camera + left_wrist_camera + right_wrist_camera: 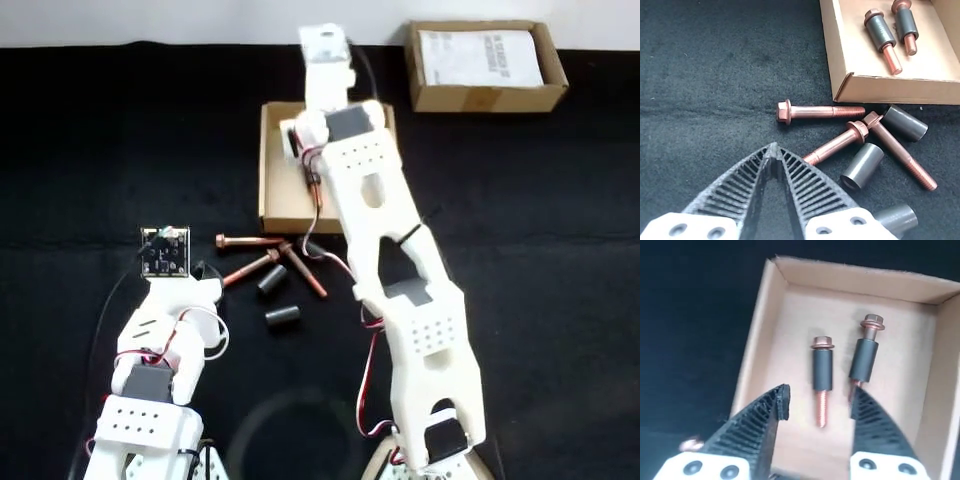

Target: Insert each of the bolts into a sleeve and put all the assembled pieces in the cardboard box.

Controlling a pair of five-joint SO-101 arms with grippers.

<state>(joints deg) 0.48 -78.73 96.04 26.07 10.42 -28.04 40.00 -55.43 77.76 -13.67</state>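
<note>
Centrally, close to the far edge of the black tabletop [120,150], lies the open cardboard box [280,195]. On its floor rest two assembled pieces [822,367], each a copper-coloured bolt passed through a dark sleeve. The neighbouring piece [862,357] lies alongside the first, with a gap between them. The right arm stretches from the near edge across the tabletop to this box. The right claw [820,399] hangs above the box floor with its fingers spread and nothing between them.

Three bolts [820,111] lie bare on the tabletop just on the near side of the box, toward the tabletop's middle. The pointed one runs roughly parallel to the box's near wall. A second bolt [835,145] and a third bolt [900,152] have their heads close together and their shanks diverging. Three sleeves [905,122] lie loose among them. The pointed one sits just beside the box wall, another sleeve [862,166] lies between the diverging shanks, and a last sleeve [895,220] lies farther toward the near edge.

The left arm rises from the near-left corner. The left claw [772,150] has its fingers pressed together, grips nothing, and points toward the bolts.

A second box [485,98] holding a printed sheet [480,55] stands at the far-right corner.
</note>
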